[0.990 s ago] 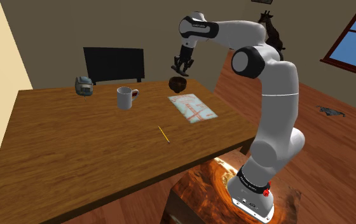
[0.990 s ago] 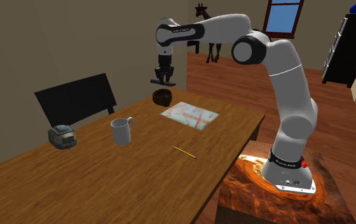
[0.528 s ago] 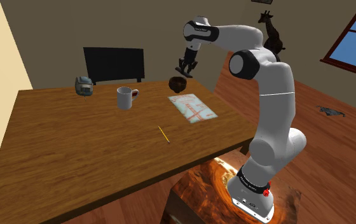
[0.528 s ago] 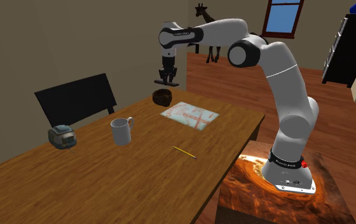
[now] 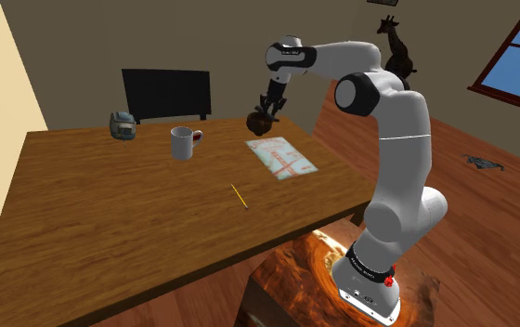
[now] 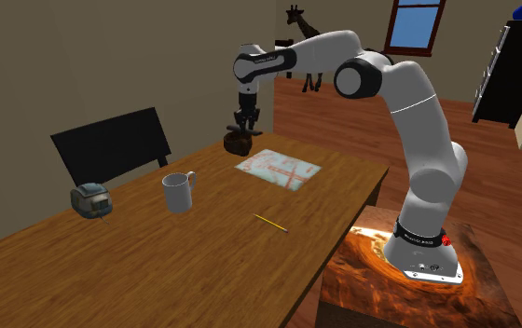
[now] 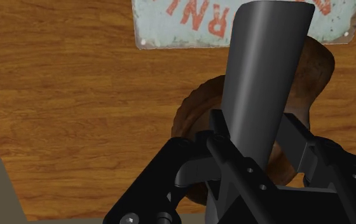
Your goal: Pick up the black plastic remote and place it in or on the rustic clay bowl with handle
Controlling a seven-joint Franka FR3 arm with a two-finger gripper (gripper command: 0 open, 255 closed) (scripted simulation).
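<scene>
In the wrist view a dark grey, flat remote [image 7: 262,70] is clasped between my black fingers [image 7: 224,153] and lies roughly level over the brown clay bowl [image 7: 196,114]. The bowl's handle [image 7: 316,67] sticks out beyond the remote. The gripper [image 5: 266,111] hangs just above the bowl [image 5: 259,124] at the table's far edge in the shoulder view. The second exterior view shows the gripper [image 6: 241,129] close over the bowl [image 6: 237,143]; whether the remote touches the bowl is not visible.
A printed sheet [image 5: 281,156] lies beside the bowl. A white mug [image 5: 184,142], a yellow pencil [image 5: 240,195] and a small grey device [image 5: 122,124] stand on the wooden table [image 5: 110,223]. A black chair [image 5: 166,93] stands behind it.
The gripper has shifted a little toward the shoulder view's right and come down from well above the bowl to just over it, with the remote still held.
</scene>
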